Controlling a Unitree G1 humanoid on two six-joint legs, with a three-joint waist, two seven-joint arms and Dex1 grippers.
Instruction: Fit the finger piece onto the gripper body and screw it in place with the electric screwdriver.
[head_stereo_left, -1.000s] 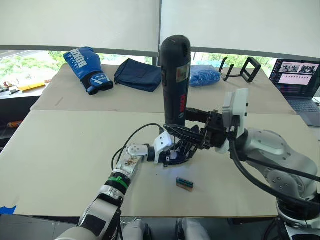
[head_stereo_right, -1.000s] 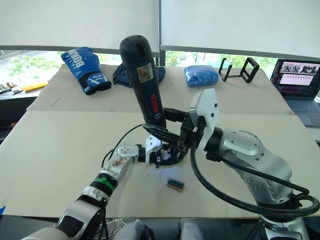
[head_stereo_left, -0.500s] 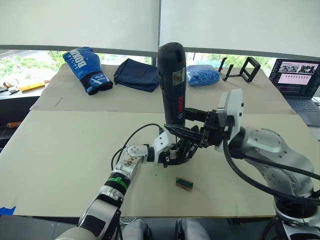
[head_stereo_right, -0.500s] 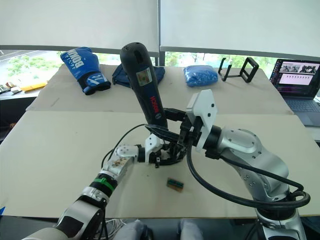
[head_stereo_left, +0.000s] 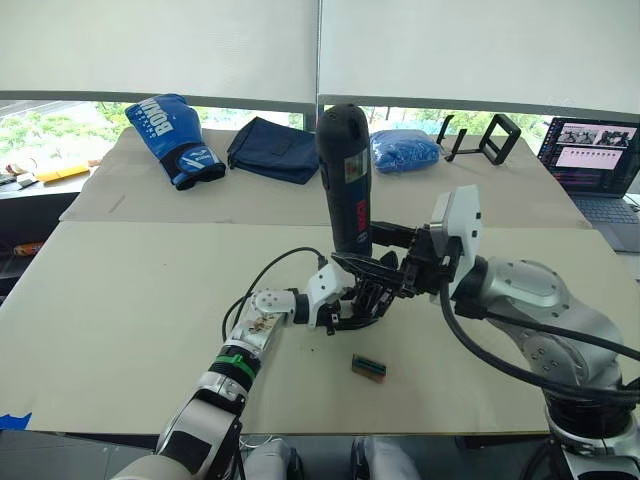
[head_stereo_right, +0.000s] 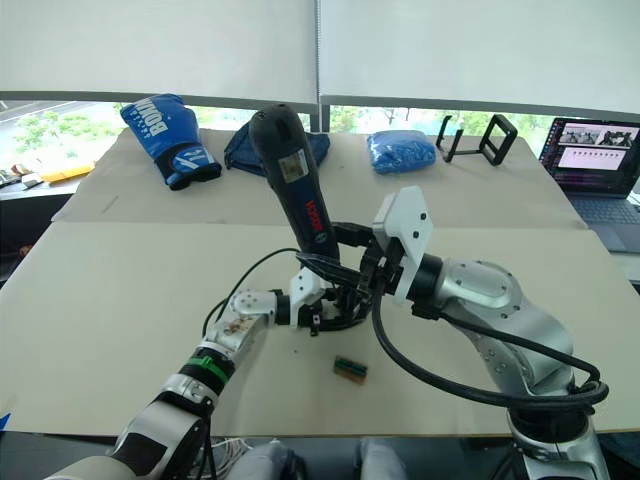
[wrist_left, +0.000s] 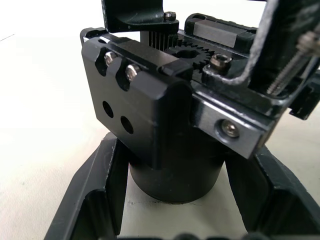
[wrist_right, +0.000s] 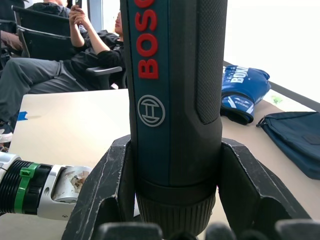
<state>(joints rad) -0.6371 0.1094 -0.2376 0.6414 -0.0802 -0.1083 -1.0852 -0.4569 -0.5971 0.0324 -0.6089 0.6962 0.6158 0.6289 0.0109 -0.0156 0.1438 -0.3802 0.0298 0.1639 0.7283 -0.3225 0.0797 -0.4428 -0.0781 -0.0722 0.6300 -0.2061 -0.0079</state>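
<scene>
Your right hand (head_stereo_right: 345, 268) is clamped low on the top-heavy Bosch electric screwdriver (head_stereo_right: 296, 185), while your left hand (wrist_left: 172, 200) brackets the rigid gripper body's (wrist_left: 165, 110) round base, so keep both grips low.

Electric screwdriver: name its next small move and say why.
Probably ease the electric screwdriver straight down. The right gripper grips it nearly upright over the gripper body, which the left gripper straddles at its round base; bit contact with a screw is hidden.

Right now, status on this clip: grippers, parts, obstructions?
Right gripper shut on electric screwdriver, upright. Left gripper shut on gripper body. Green-and-tan block lies apart, nearer the robot.
</scene>
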